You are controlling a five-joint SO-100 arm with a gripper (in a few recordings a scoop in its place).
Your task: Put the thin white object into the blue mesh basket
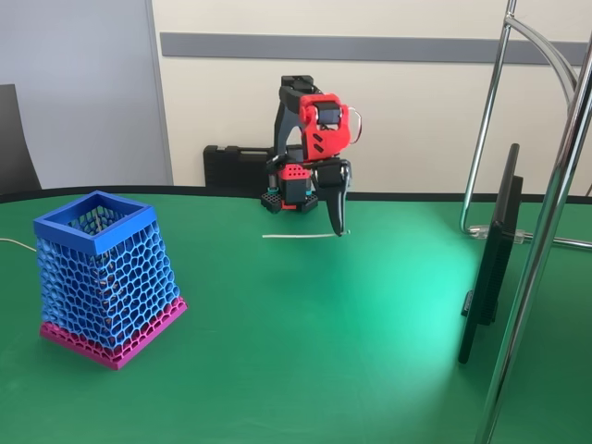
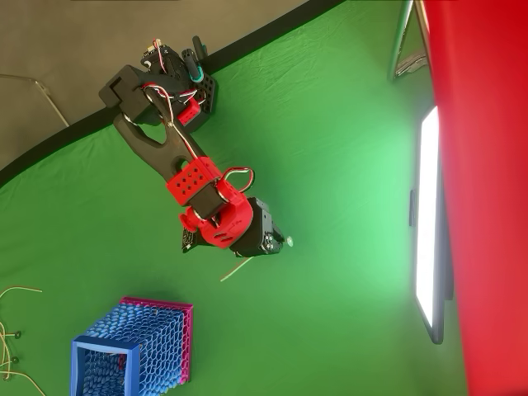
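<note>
Gripper [image 1: 339, 228] clamped on one end of the white stick [image 1: 296, 236] above the table [image 1: 351, 351]; the overhead view adds the stick's free end slanting toward the basket [image 1: 104, 276].

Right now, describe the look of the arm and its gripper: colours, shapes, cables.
The arm mixes black and red printed parts: black links and base, red motor housings, one red block dotted with small holes in the overhead view. Thin red and white wires loop between the joints. The gripper has dark, glossy black fingers tapering to a narrow tip. The base carries a small teal part.
</note>
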